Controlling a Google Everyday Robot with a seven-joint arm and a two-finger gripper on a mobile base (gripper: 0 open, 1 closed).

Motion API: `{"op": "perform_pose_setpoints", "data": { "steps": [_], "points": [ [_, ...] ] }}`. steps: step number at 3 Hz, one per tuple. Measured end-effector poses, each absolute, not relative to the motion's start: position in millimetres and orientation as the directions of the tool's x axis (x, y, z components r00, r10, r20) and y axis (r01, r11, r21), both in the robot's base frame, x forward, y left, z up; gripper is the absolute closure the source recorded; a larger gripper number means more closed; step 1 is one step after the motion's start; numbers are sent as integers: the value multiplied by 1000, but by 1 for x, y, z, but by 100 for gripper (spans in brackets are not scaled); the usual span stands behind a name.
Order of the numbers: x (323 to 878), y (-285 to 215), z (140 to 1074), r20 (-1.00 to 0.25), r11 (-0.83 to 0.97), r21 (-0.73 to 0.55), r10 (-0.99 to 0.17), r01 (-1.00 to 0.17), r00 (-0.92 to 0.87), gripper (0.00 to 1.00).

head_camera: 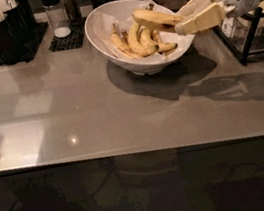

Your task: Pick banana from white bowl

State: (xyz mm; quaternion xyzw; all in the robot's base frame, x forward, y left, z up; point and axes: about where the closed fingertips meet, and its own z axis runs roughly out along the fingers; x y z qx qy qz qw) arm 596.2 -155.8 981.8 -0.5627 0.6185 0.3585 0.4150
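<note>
A white bowl (104, 36) stands on the grey counter at the back middle, lined with white paper and holding several yellow bananas (136, 43). My gripper (181, 17) reaches in from the right over the bowl's right rim. It is shut on one banana (154, 18), which is held lifted above the others, lying roughly level and pointing left.
Black holders with white utensils (2, 29) stand at the back left. Salt and pepper shakers (59, 13) sit on a black mat to the left of the bowl. A black wire rack (253, 30) stands at the right. The counter's front edge (140, 149) runs across the view.
</note>
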Motion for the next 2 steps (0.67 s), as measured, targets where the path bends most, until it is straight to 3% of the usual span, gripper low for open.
{"op": "perform_pose_setpoints", "data": {
  "steps": [1,2],
  "points": [
    [596,-156,982,-917,110,-23,-399,-994,-22,100],
    [596,-156,982,-917,110,-23,-399,-994,-22,81]
  ]
}}
